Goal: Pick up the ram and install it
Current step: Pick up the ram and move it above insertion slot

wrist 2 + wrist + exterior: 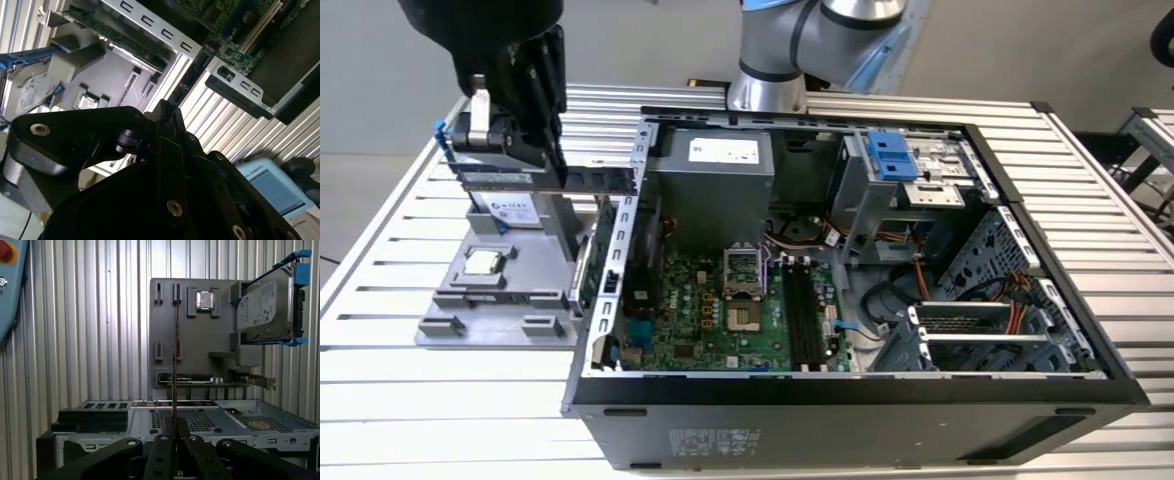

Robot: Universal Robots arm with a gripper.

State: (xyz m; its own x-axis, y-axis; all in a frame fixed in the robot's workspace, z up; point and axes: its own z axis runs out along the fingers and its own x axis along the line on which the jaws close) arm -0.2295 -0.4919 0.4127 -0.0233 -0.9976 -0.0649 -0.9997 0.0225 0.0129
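Observation:
My gripper (520,165) hangs over the grey parts holder (467,300) at the exterior view's left, outside the open computer case (854,385). It is shut on the ram (594,181), a thin dark-green stick held level by its middle, just above the holder. In the first wrist view the ram (175,365) shows edge-on as a thin line running away from the gripper (175,432). In the second wrist view the gripper (167,107) is pressed together. The black memory slots (801,315) lie on the motherboard (700,310) inside the case.
The holder also carries a hard drive with blue rails (500,208), a processor chip (483,262) and an expansion card (200,379). The case's metal side wall (624,230) stands between holder and motherboard. Drive cages (907,165) and cables fill the case's right half.

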